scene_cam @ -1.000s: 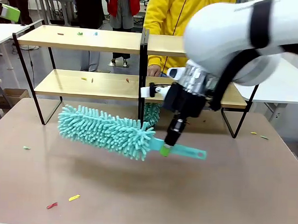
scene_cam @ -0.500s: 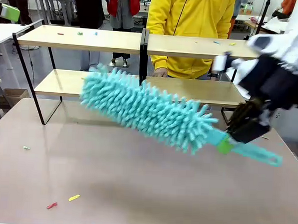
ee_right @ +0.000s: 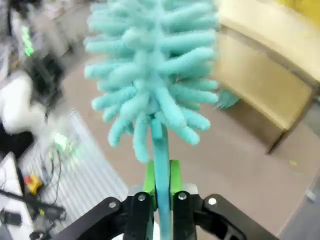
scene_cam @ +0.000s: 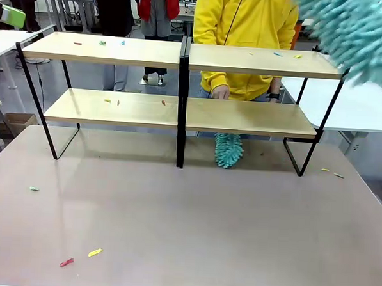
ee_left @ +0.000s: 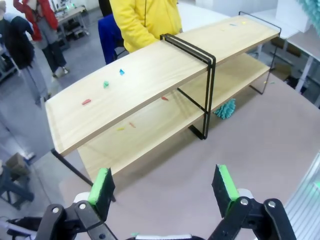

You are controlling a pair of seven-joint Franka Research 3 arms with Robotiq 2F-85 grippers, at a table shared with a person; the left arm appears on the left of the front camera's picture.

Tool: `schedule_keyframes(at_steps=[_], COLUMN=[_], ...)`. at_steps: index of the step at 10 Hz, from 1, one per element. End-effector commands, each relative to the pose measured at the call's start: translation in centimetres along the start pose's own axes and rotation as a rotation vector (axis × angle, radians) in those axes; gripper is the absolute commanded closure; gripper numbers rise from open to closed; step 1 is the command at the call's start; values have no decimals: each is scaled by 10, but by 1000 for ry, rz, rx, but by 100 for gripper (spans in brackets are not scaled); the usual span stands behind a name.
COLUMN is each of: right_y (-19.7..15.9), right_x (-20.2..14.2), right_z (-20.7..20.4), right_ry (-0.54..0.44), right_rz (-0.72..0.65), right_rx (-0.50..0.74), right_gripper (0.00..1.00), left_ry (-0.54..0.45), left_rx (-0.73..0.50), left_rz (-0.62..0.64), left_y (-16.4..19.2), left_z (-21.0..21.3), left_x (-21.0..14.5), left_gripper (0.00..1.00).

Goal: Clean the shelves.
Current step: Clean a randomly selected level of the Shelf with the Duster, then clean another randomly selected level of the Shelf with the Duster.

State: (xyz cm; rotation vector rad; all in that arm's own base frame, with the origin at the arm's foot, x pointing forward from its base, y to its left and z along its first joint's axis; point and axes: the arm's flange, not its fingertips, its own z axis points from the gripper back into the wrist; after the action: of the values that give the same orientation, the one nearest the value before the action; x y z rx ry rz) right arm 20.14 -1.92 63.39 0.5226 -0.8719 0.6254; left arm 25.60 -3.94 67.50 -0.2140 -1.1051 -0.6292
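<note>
- Teal chenille strands are fanning out from the duster (ee_right: 150, 65), which the right gripper (ee_right: 161, 178) is clamping by its thin handle, a green pad pressing on each side of the stem.
- The duster's long axis is running crosswise to that gripper's fingers, and the head is sticking out to one side of the fingertips. In the front view the blurred head (scene_cam: 363, 30) is hanging high, above the right end of the shelves.
- The shelves (scene_cam: 246, 61) are standing as two units side by side, each of two light-wood boards, an upper board (scene_cam: 138, 50) and a lower board (scene_cam: 141, 109), with black posts meeting at the centre. Their long axis is lying sideways across the table (scene_cam: 186, 232).
- The left gripper (ee_left: 164, 187) is holding its jaws wide apart, gripping nothing. The shelves (ee_left: 150, 70) are sitting ahead of its fingertips, stretching from near left to far right.
- Two dusters are showing in all. The second duster (scene_cam: 228, 150) is poking down below the right lower board just right of the centre posts, well ahead of the left gripper.
- Three small coloured scraps (scene_cam: 102, 42) are lying on the left upper board and three on the left lower board. A few more are lying on the right upper board.
- A person in a yellow top is standing behind the shelves, one hand (scene_cam: 219, 92) resting at the right lower board's far edge.
</note>
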Motion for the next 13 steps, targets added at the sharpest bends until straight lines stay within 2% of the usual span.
schedule_keyframes(at_steps=[1,2,3,4,13], right_y=[1,-5,-3,-15,-15], right_x=[-53,-52,-50,-7,-7], right_z=[-14,-13,-33,28,28], right_ry=[-92,-80,7,-76,-76], right_rz=[-19,-38,-98,-52,-52], right_rx=[-106,-113,-159,-107,-107], right_gripper=[88,88,88,88,88], left_ry=[-6,-6,-6,-6,-6], left_rx=[0,0,0,0,0], left_rz=[0,0,0,0,0], left_y=[1,1,1,1,1], left_z=[-2,-2,-2,-2,-2], left_x=[-1,-1,-1,-1,-1], left_gripper=[0,0,0,0,0])
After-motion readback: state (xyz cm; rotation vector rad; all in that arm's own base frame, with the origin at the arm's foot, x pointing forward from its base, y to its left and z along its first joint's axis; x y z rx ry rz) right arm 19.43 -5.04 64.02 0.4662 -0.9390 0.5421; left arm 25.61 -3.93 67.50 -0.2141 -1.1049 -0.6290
